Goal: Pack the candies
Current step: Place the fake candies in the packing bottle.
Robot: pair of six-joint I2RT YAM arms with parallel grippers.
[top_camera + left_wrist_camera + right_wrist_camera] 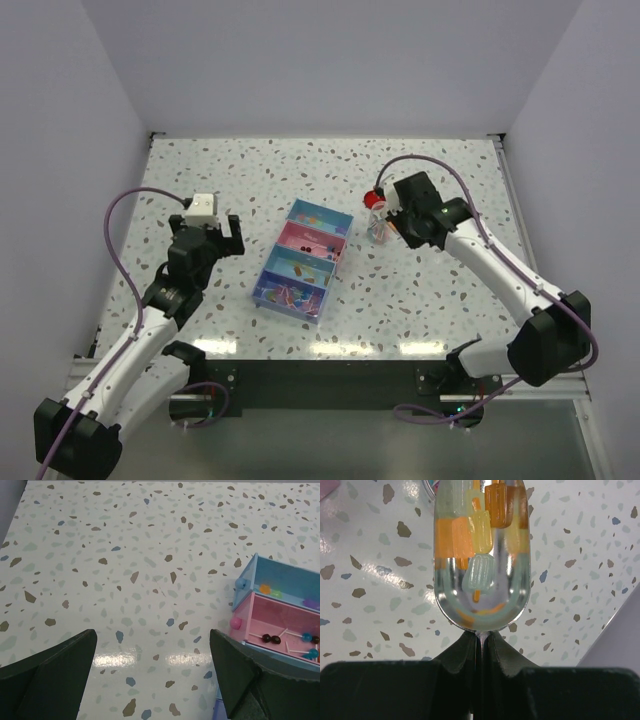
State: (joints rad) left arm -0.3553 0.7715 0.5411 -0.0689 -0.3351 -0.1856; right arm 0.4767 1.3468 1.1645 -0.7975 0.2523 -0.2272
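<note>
A tray [268, 270] with four compartments in blue, pink, teal and purple stands mid-table and holds several small candies [293, 293]. My right gripper [393, 222] is shut on the handle of a metal scoop, beside a clear jar [378, 226] with a red lid [373, 199], right of the tray. In the right wrist view the scoop [480, 600] holds orange, yellow and pale green candies [470, 535], and my jaws [481, 642] pinch its handle. My left gripper [207, 232] is open and empty, left of the tray. In the left wrist view [152, 670] it hovers over bare table, with the tray [246, 580] and candies [272, 639] at the right.
White walls enclose the speckled table on the left, far and right sides. A purple cable loops from each arm. The dark mounting rail runs along the near edge.
</note>
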